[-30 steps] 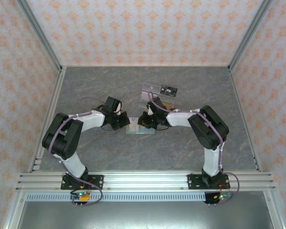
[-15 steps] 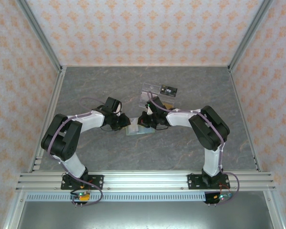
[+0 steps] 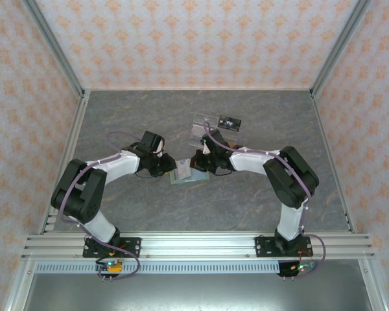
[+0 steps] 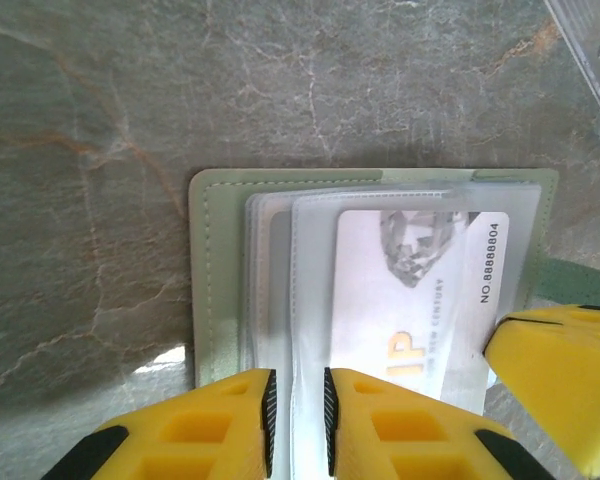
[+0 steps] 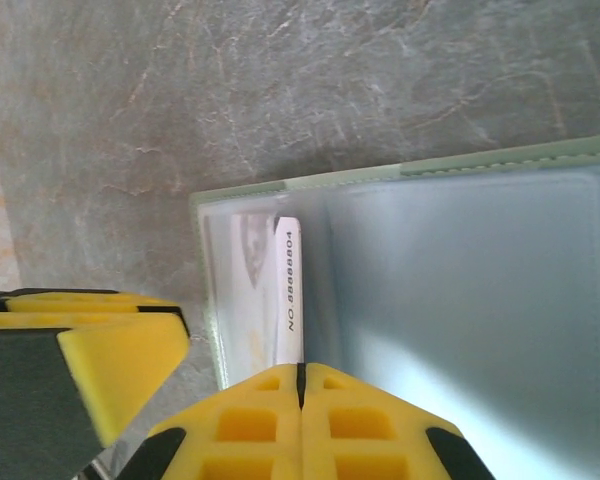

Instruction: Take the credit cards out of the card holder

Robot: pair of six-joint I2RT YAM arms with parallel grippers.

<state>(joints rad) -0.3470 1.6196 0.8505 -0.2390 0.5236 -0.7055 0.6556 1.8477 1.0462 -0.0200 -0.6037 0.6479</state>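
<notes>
A pale green card holder [image 3: 183,175] lies open at the middle of the grey table [image 3: 259,194], between both grippers. One of its clear sleeves [image 4: 310,300] holds a white card [image 4: 410,290]. The left gripper [image 4: 295,400] has its fingers slightly apart, straddling a sleeve's edge. The right gripper [image 5: 300,385] has its fingers pressed together at the card's numbered end; whether they pinch it is unclear.

Soft, even light; faint shadows on the grey marbled tabletop [image 3: 246,194]. Glare whitens the clear plastic card sleeves [image 5: 460,300] up close.
</notes>
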